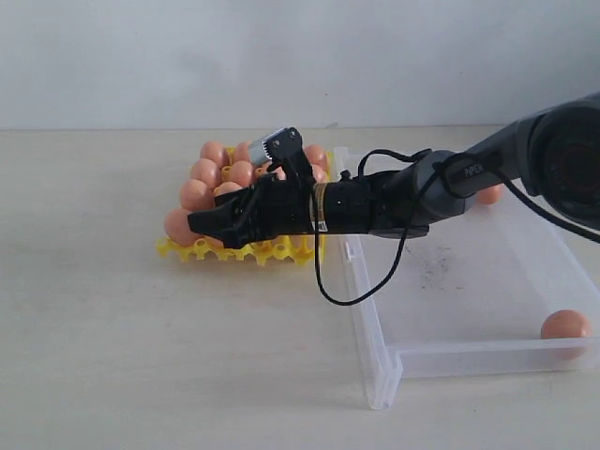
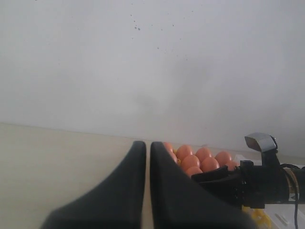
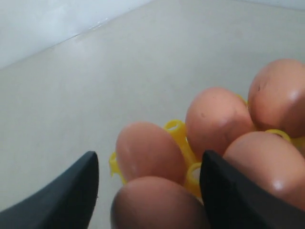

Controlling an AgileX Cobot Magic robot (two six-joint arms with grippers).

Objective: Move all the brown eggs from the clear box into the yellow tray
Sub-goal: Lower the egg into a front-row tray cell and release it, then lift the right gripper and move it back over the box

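On the bench [image 1: 112, 356], pale matte top: yellow tray [image 1: 272, 251], glossy plastic lattice of round cups, sits just beside the clear box [image 1: 469, 356], at the far end of its left wall. Box is thin transparent plastic, rectangular, low walls, dark smudges on the floor. Brown eggs [image 1: 199, 195]: smooth, oval, slight sheen, packed across the tray's cups. Two more lie in the box: corner egg [image 1: 565, 324] at its near right corner, far-wall egg [image 1: 488, 194] by the far wall, part-hidden behind the arm. Right end effector [image 3: 150, 160]: black tapered fingers spread wide over the tray's near edge, straddling an egg in a cup. There's a visible gap on one side; contact on the other I can't tell. Left end effector [image 2: 147, 143]: fingers together, only a sliver between them, off to the tray's side.
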